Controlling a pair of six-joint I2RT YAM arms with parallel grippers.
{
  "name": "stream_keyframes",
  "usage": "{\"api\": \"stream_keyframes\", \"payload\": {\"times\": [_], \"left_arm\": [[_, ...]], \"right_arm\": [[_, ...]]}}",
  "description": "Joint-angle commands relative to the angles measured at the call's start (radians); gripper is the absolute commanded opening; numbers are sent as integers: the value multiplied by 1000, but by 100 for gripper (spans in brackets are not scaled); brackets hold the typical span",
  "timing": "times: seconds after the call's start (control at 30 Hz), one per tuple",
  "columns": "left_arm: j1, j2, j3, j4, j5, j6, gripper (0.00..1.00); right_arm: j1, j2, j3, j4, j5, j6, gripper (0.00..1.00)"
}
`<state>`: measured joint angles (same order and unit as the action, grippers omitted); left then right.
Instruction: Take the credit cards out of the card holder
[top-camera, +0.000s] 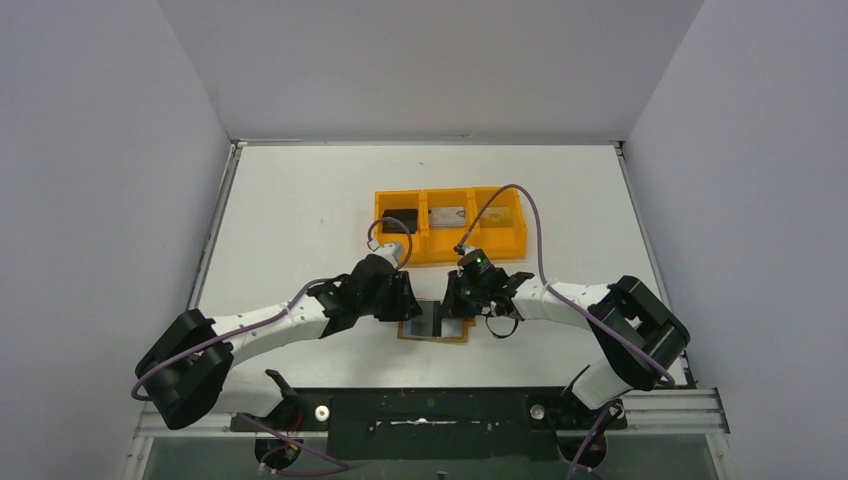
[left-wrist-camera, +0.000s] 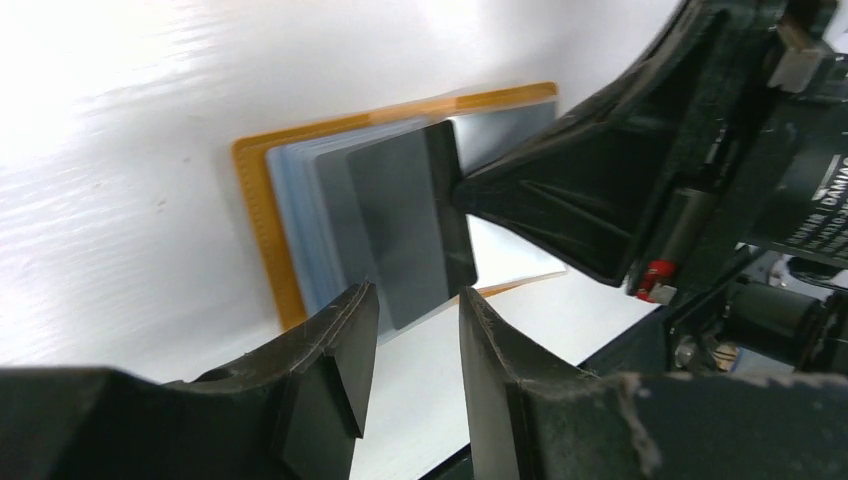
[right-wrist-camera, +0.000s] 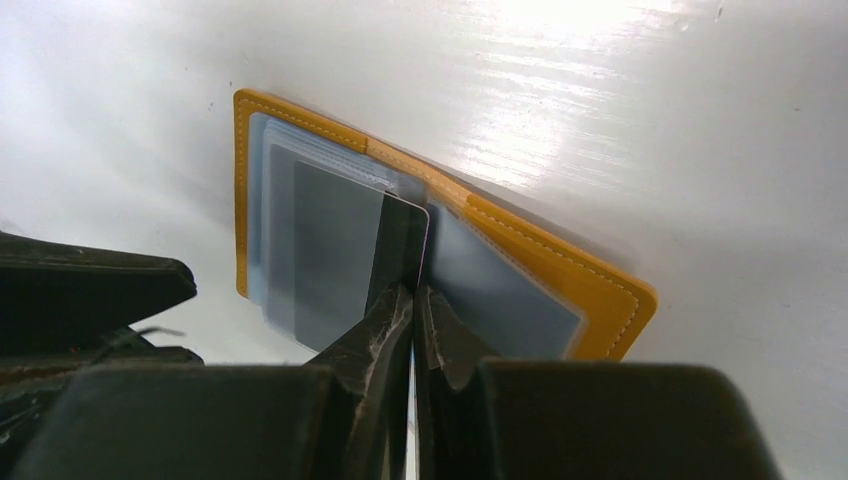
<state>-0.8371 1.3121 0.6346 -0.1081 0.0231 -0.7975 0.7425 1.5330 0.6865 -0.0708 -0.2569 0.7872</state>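
The card holder (top-camera: 412, 328) lies open on the table between my two grippers, tan-brown with grey pockets; it also shows in the left wrist view (left-wrist-camera: 262, 230) and the right wrist view (right-wrist-camera: 560, 270). My right gripper (right-wrist-camera: 412, 292) is shut on the edge of a dark grey credit card (right-wrist-camera: 405, 240), which stands tilted up out of the holder's middle (left-wrist-camera: 410, 215). More grey-blue cards (right-wrist-camera: 320, 250) lie in the pocket beneath it. My left gripper (left-wrist-camera: 415, 320) is open and empty, just off the holder's near edge, its jaws on either side of the lifted card's corner without touching it.
The orange three-compartment tray (top-camera: 440, 252) stands just behind the grippers, with a dark flat item (top-camera: 400, 220) in its left compartment and a silvery one (top-camera: 447, 214) in the middle. The black base rail (top-camera: 430, 410) runs along the near edge.
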Motion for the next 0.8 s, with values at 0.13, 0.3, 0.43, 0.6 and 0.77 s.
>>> {"api": "stream_keyframes", "payload": {"times": [0.13,0.3,0.43,0.6,0.77], "left_arm": [[-3,103,-23,223,129,-15,34],[-4,155,-56,263,128,-51,31],[-6,182,-44,163,49,-78,26],[-8,161,-67,117,10,-93,20],[-7,150,-91,108,4,-101,16]], "right_arm": [[-10,21,19,-8,16,-66,3],[-11,20,0,8,13,-48,3],[-13,9,-13,21,11,-19,4],[-14,-6,-72,124,-26,85,14],[-11,-35,-160,247,-31,212,26]]}}
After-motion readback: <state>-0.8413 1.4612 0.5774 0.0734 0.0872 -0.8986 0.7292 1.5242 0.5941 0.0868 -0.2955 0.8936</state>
